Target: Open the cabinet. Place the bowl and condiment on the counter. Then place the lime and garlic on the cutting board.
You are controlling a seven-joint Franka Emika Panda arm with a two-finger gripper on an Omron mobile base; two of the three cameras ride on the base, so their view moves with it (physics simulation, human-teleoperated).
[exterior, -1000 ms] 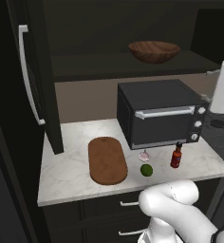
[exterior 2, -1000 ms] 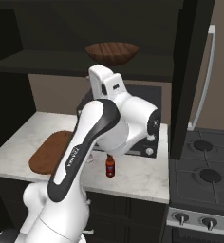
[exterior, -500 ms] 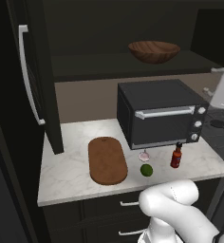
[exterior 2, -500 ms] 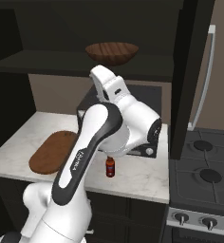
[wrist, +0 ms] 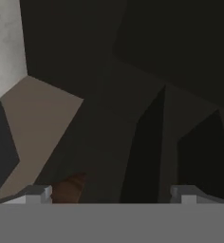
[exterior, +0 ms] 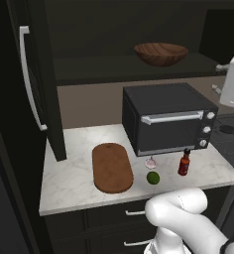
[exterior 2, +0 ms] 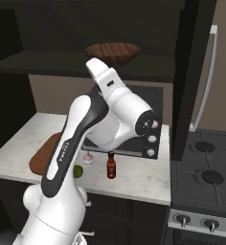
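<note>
My jaws stand spread wide with nothing between them; in the hand view my two fingertips sit far apart at the bottom edge, looking into the dark inside of the cabinet, with a sliver of brown wood from the bowl just beside the left tip. Half a second ago my hand leaned further over the black oven; now it has lifted and tipped upward, so that in the right base view its white end points up at the bowl, close below the shelf that carries it. In the left base view the hand has slid a little along the right edge.

Nothing else has moved. The bowl rests on the shelf inside the open cabinet, above the oven. On the counter the cutting board lies bare, left of the oven. The garlic sits just in front of the oven, the lime just in front of the garlic, both beside the board but off it. The condiment stands upright to their right, near the counter's front edge.
</note>
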